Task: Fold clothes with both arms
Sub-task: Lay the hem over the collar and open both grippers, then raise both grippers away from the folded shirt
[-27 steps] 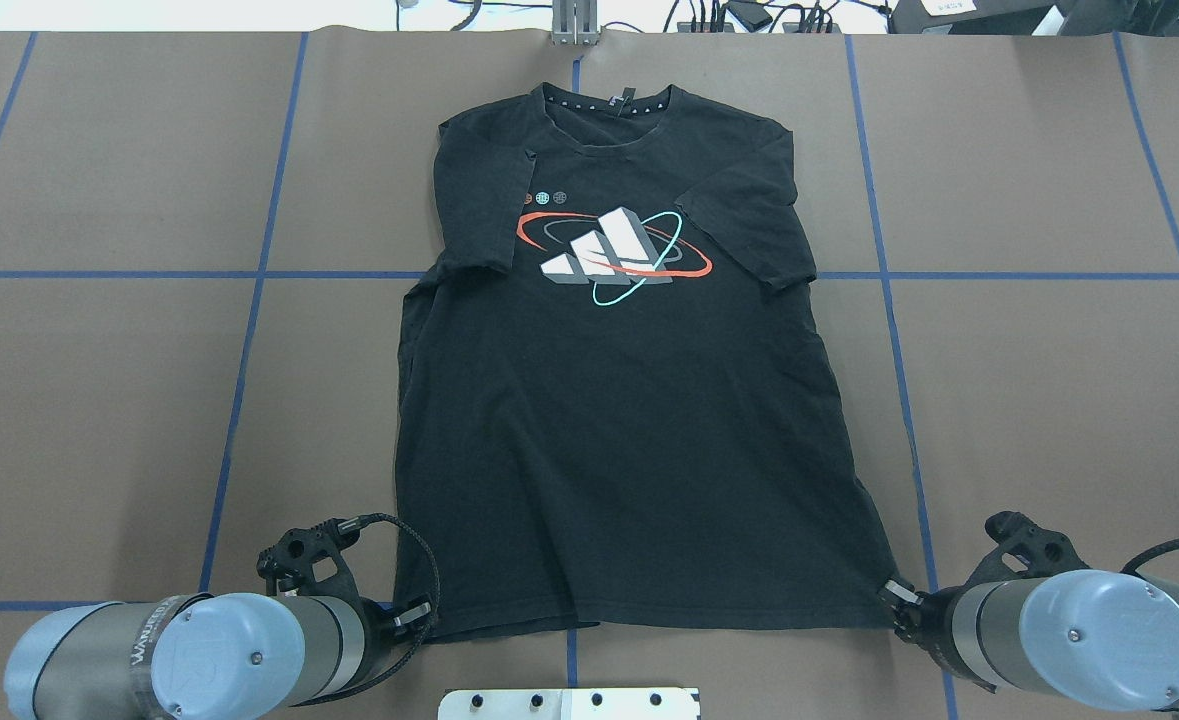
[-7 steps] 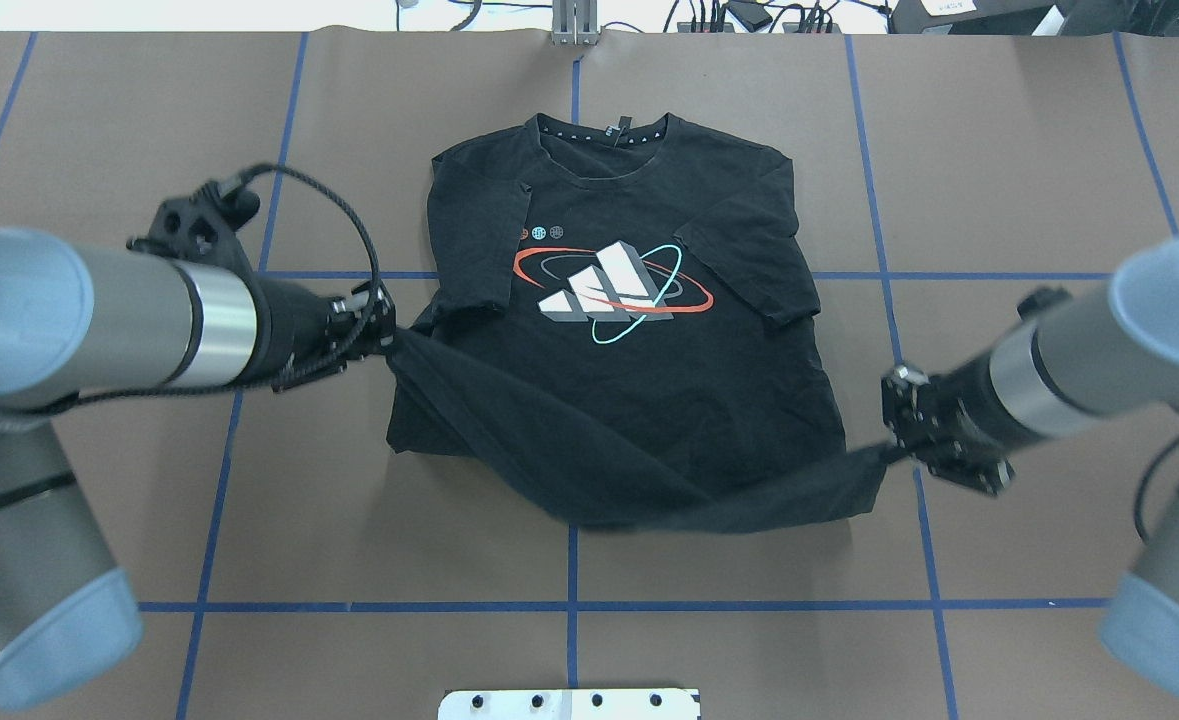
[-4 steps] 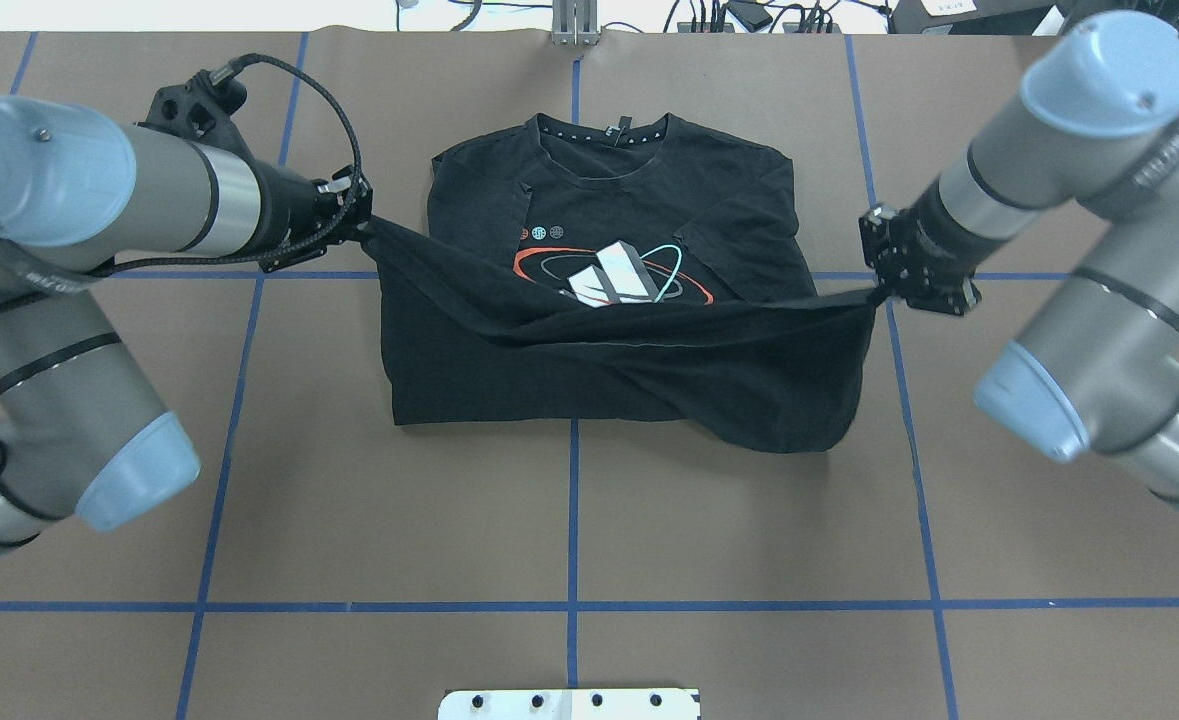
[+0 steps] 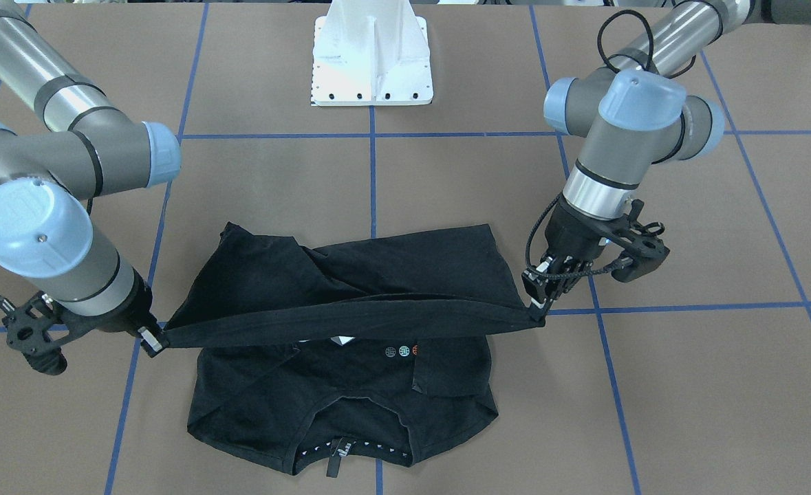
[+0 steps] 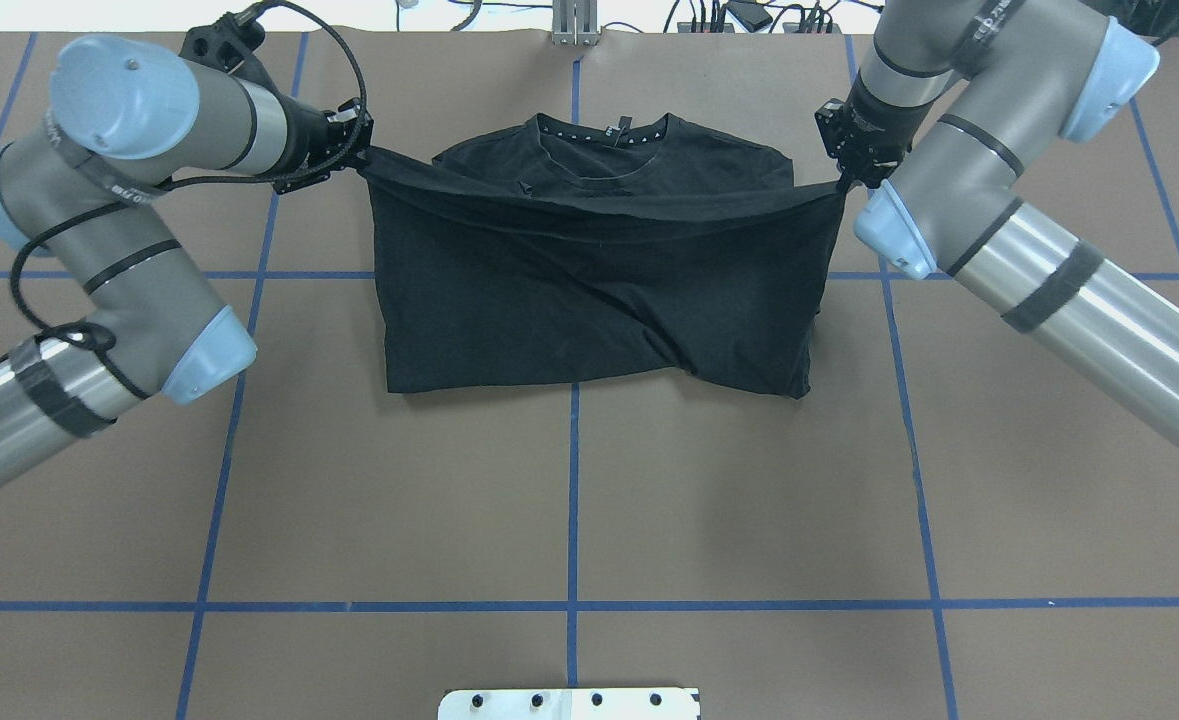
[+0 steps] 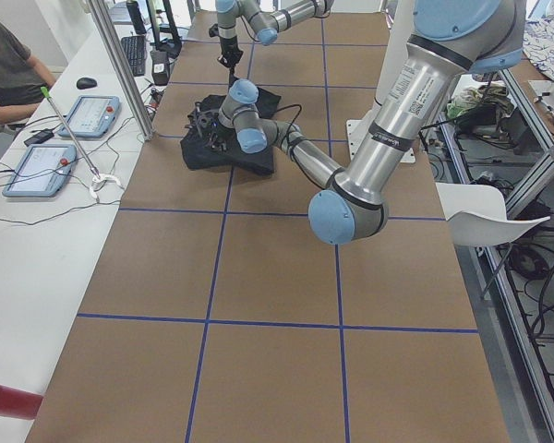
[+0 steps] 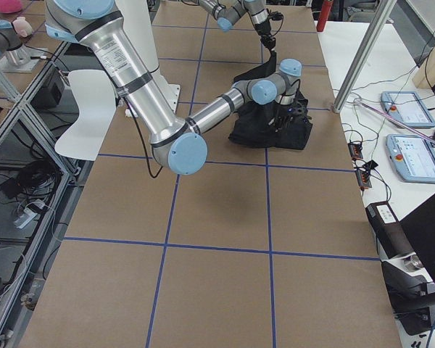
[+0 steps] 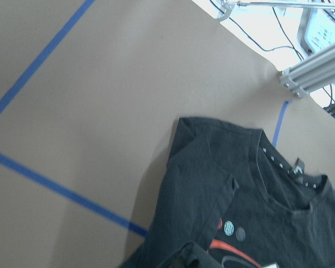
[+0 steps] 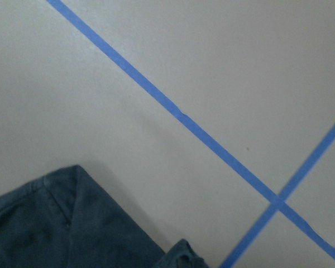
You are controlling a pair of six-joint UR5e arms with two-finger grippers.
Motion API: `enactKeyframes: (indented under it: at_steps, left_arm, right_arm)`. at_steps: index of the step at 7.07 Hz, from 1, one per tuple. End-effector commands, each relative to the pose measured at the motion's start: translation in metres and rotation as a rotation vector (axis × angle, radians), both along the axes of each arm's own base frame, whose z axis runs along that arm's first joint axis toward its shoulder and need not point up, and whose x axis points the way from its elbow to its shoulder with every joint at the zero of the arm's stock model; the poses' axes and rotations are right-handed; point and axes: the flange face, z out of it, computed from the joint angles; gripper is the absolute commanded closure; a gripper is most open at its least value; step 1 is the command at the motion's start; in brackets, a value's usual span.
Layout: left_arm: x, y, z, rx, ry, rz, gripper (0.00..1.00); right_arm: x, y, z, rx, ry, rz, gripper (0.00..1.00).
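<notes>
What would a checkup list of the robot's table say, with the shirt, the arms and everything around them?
Surface: brown table marked with blue tape lines.
Job's things: black T-shirt half folded; its hem is stretched in the air above the chest, and the collar is uncovered.
Clutter: nothing seen.
Grippers: left gripper and right gripper are each shut on a hem corner, above the table.
Cables: a black cable loops by the left arm, off the shirt.
Surroundings: white base pedestal; a person sits beside control tablets.
</notes>
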Motion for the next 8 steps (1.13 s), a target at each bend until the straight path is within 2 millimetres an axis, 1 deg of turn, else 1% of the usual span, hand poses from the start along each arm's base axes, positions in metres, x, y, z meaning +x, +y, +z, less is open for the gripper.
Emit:
enactKeyframes:
  at_steps: [1, 2, 3, 4, 5, 6, 7, 8]
  left_arm:
    - [0.021, -0.05, 0.045, 0.027, -0.006, -0.045, 0.94]
    - [0.033, -0.064, 0.042, 0.022, -0.02, -0.061, 0.55]
    - [0.037, -0.069, 0.049, 0.033, -0.012, -0.061, 0.33]
    - [0.038, -0.07, 0.053, 0.035, -0.011, -0.061, 0.3]
    - [0.036, -0.07, 0.051, 0.039, -0.006, -0.061, 0.28]
    - [0.033, -0.067, 0.035, 0.058, 0.014, -0.057, 0.28]
    - [0.028, -0.061, 0.017, 0.078, 0.035, -0.056, 0.28]
    - [0.025, -0.058, 0.011, 0.082, 0.04, -0.057, 0.28]
  right_arm:
    - [-0.03, -0.034, 0.023, 0.06, 0.036, 0.025, 1.0]
    - [-0.047, -0.044, 0.016, 0.062, 0.049, 0.022, 0.8]
    - [-0.052, -0.047, 0.018, 0.101, 0.053, 0.032, 0.34]
    - [-0.055, -0.049, 0.005, 0.12, 0.045, 0.035, 0.05]
    - [-0.055, -0.052, -0.013, 0.124, 0.029, 0.057, 0.02]
    - [-0.048, -0.047, -0.036, 0.143, -0.011, 0.075, 0.01]
    - [-0.037, -0.014, -0.032, 0.133, -0.054, 0.113, 0.01]
    - [-0.022, 0.046, -0.015, 0.112, -0.108, 0.145, 0.01]
